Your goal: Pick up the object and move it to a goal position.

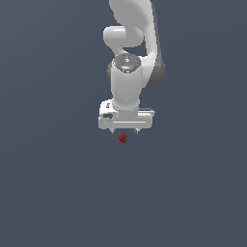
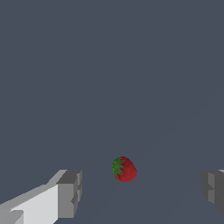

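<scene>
Right now I see the strawberry (image 2: 124,169) lying on the flat grey ground, between my 2 fingers (image 2: 69,194) but touching neither. My gripper (image 1: 124,131) hangs just above it in the exterior view, jaws spread wide with a clear gap on each side, holding nothing.

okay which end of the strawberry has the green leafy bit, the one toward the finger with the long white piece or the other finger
The green patch sits on the strawberry's end facing the finger with the long white piece; the end toward the other finger is plain red.
</scene>
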